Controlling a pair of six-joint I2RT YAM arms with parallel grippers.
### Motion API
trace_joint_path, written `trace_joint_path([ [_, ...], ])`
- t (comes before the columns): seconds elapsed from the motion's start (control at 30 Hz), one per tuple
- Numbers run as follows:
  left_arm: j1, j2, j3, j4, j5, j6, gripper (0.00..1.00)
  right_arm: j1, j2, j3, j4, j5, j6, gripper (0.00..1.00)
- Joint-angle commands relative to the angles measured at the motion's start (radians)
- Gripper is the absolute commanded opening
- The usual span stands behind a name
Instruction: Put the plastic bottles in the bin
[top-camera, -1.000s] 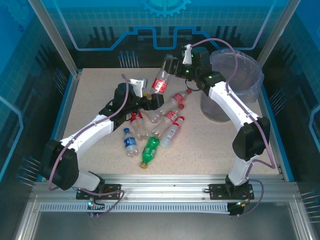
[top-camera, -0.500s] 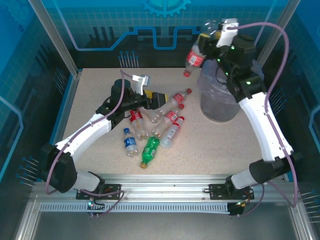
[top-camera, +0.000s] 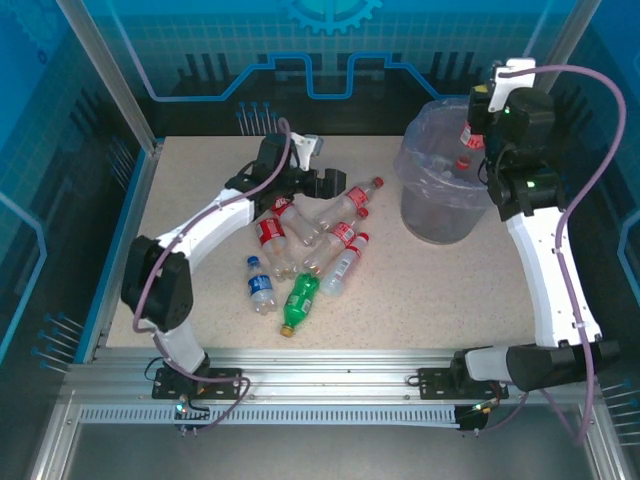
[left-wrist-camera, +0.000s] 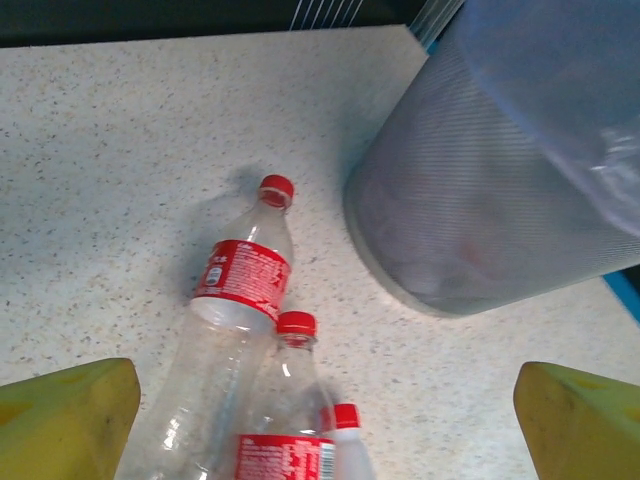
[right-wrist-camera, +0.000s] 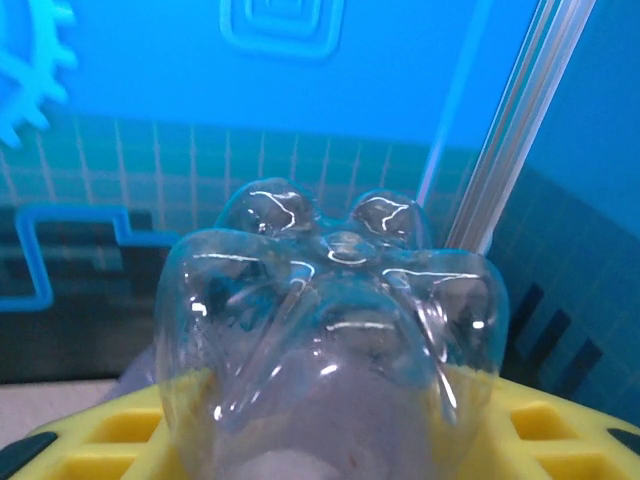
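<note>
Right gripper (top-camera: 481, 130) pinches a clear bottle (right-wrist-camera: 330, 300) (red label) over the bin (top-camera: 440, 215) at 2 o'clock. Left gripper (left-wrist-camera: 325, 420), jaws spread wide, hovers over the bottle pile (top-camera: 310, 240).

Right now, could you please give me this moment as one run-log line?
right gripper: shut on bottle, cap-down over bin | left gripper: open, above loose bottles | task: unfinished

Robot test cell; blue printed panels (top-camera: 200, 50), aluminium rails (top-camera: 330, 368), speckled tabletop (top-camera: 420, 290)
</note>
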Motion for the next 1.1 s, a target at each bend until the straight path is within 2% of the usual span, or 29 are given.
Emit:
trace_joint_path([
  [0.0,-0.022,0.075,0.085,-0.094,-0.035,0.101,0.94,-0.037,0.050,-0.002,-0.073,-0.005,0.000,0.53],
  [0.33,-0.056,0.269,0.246,-0.197,-0.040,0.170,0.91,-0.086,0.193,0.031,-0.242,-0.169,0.079,0.53],
  [0.67,-0.055,0.388,0.328,-0.206,-0.041,0.170,0.90,-0.099,0.326,0.052,-0.284,-0.251,0.112,0.56],
  [1.07,-0.056,0.449,0.354,-0.212,-0.026,0.177,0.90,-0.103,0.388,0.094,-0.321,-0.262,0.121,0.74],
])
